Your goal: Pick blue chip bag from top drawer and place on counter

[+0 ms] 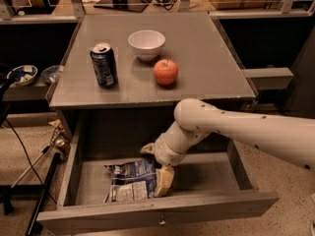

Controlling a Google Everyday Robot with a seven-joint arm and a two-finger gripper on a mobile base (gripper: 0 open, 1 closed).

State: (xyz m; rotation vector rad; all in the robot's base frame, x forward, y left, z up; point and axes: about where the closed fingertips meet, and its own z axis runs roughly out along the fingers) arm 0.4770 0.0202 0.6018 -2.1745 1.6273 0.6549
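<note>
The blue chip bag [132,181] lies flat on the floor of the open top drawer [206,178], left of centre. My gripper [156,165] is down inside the drawer at the bag's right edge, on the end of the white arm that reaches in from the right. It is open: one tan finger [164,180] rests by the bag's right side and the other [147,148] points left above the bag's top corner. The counter [206,58] is the grey top of the cabinet above the drawer.
On the counter stand a dark blue soda can [104,65], a white bowl [146,44] and a red apple [166,72]. A low shelf with bowls [22,74] and a stand with cables [42,181] are to the left. The drawer's front wall [160,214] has a small knob.
</note>
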